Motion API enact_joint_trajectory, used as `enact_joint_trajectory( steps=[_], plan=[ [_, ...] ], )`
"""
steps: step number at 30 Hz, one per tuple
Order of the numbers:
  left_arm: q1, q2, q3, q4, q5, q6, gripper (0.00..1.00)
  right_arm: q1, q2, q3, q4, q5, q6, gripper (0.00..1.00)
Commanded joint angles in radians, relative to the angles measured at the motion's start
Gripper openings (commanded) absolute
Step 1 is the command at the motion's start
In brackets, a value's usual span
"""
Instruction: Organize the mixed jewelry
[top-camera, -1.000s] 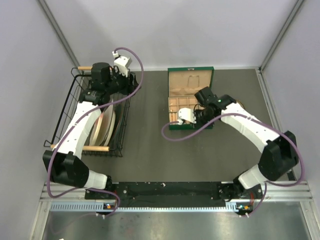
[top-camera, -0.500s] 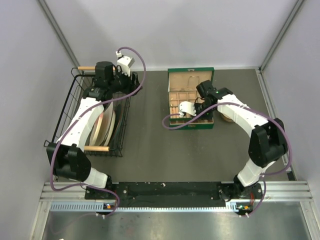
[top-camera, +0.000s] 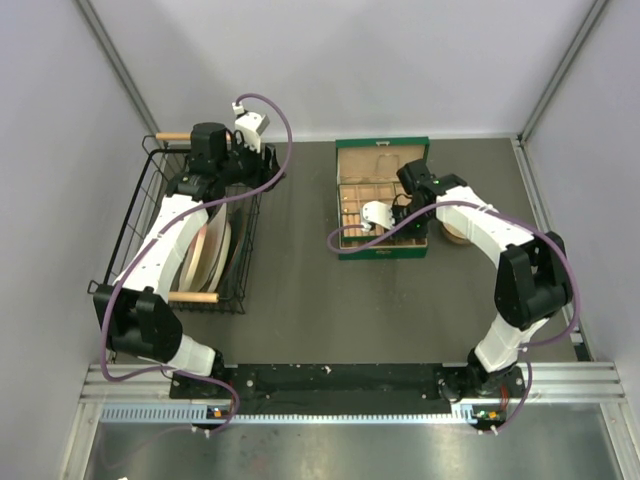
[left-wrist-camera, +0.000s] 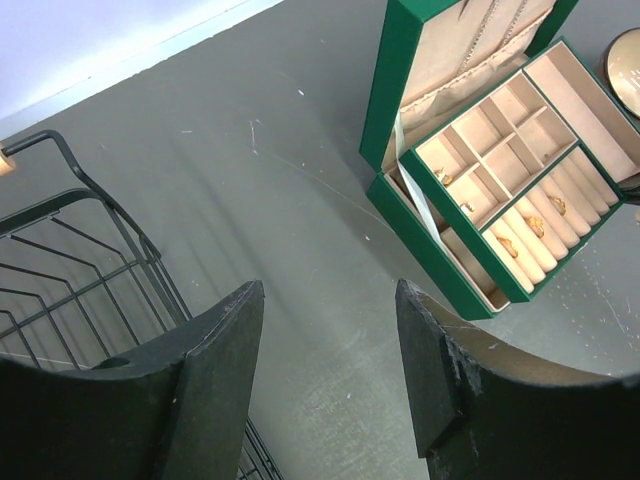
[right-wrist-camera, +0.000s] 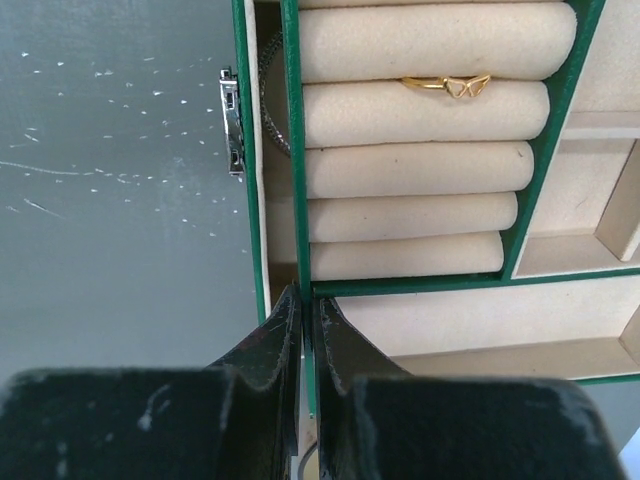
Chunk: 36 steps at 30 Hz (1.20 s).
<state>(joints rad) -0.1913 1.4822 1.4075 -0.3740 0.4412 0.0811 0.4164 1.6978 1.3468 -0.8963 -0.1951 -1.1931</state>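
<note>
The green jewelry box (top-camera: 380, 200) stands open at mid-table, with a tan compartment tray (left-wrist-camera: 520, 170) inside. My right gripper (right-wrist-camera: 308, 295) is shut on the tray's thin green wall (right-wrist-camera: 297, 180) at its corner; in the top view it is at the box's right side (top-camera: 402, 212). A gold ring (right-wrist-camera: 447, 85) sits between the tan ring rolls. Several small gold pieces (left-wrist-camera: 505, 245) lie in the tray's compartments and rolls. My left gripper (left-wrist-camera: 330, 290) is open and empty, held above the table beside the wire basket, far left of the box.
A black wire basket (top-camera: 135, 215) with wooden plates stands at the left; its wires show in the left wrist view (left-wrist-camera: 60, 270). A round wooden stand (top-camera: 455, 232) sits just right of the box. A metal latch (right-wrist-camera: 230, 120) is on the box's outer wall.
My right gripper has moved a little lower at the box, and the right elbow has swung in. The left arm shifted slightly.
</note>
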Motion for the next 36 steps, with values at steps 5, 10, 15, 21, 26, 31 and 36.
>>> enact_joint_trajectory(
  steps=[5, 10, 15, 21, 26, 31, 36],
  plan=[
    [0.004, 0.009, 0.031, 0.04, 0.03, 0.002, 0.61, -0.016, -0.015, -0.023, 0.065, -0.024, 0.0, 0.0],
    [0.004, 0.01, 0.028, 0.04, 0.03, 0.0, 0.6, -0.016, -0.032, -0.043, 0.071, -0.026, 0.003, 0.0],
    [0.004, 0.01, 0.024, 0.041, 0.03, 0.002, 0.6, -0.018, -0.072, -0.064, 0.097, -0.029, 0.024, 0.0],
    [0.004, 0.018, 0.022, 0.046, 0.033, 0.0, 0.6, -0.014, -0.128, -0.084, 0.114, -0.027, 0.053, 0.0],
    [0.004, 0.02, 0.022, 0.046, 0.036, -0.001, 0.6, -0.024, -0.151, -0.097, 0.114, -0.015, 0.056, 0.0],
    [0.004, 0.02, 0.027, 0.047, 0.039, -0.001, 0.6, -0.027, -0.148, -0.1, 0.112, -0.006, 0.052, 0.0],
    [0.004, 0.024, 0.031, 0.047, 0.04, 0.0, 0.6, -0.027, -0.109, -0.081, 0.114, -0.01, 0.047, 0.0]
  ],
)
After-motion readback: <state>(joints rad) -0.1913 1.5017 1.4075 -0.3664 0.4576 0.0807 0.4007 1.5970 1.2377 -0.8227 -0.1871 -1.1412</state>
